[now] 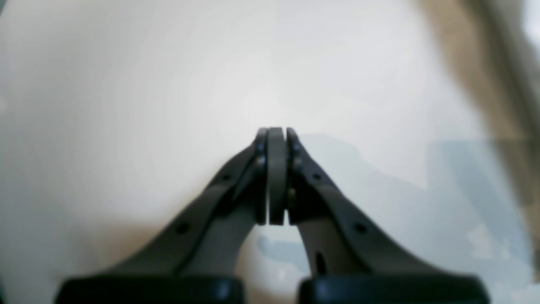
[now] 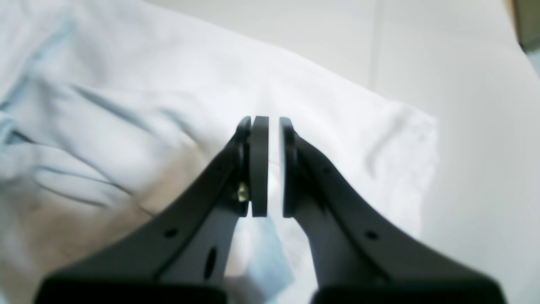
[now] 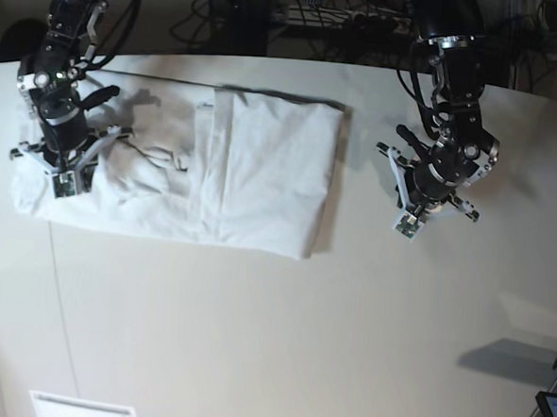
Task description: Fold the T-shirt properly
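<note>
Two risks: your right gripper (image 2: 273, 166) stands over a rumpled end of the T-shirt (image 3: 252, 169), so a pinch there may drag several layers and undo the fold.
Cause: the wrinkles bunch under that gripper.
Right tool: jaws a narrow slit apart, nothing visibly clamped.
Left tool: left gripper (image 1: 276, 175) pressed together, empty, over bare table (image 3: 299, 342).
Shirt: partly folded, on the table beneath your right arm.

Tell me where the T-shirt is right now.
In the base view the T-shirt lies partly folded on the table's upper left, under the right gripper and well apart from the left gripper.
</note>
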### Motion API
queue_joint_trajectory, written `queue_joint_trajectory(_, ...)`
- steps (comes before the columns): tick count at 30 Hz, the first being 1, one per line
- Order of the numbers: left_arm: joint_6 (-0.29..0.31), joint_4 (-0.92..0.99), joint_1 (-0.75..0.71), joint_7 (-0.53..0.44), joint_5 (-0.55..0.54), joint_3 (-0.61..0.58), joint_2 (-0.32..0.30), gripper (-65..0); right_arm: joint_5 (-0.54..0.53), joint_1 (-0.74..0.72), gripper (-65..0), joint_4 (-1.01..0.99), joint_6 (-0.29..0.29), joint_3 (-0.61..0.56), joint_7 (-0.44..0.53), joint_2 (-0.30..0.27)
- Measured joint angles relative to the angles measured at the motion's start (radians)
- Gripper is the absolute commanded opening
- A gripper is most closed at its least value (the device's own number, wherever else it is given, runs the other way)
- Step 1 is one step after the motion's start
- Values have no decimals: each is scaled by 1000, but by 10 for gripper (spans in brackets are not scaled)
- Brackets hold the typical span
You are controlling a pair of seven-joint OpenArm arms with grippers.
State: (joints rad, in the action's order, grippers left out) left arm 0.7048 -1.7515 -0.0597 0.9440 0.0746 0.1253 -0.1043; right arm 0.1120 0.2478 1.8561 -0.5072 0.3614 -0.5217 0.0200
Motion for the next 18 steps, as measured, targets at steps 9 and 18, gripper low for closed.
queue_joint_trajectory(9, 0, 79, 14, -8, 10, 3, -2, -650, -49, -65, -518, 7, -34, 245, -60, 19)
queue_joint_trajectory(18, -19, 89, 12, -21, 13, -36, -8, -650, -400, -187, -210, 9, -184, 572, -560, -92)
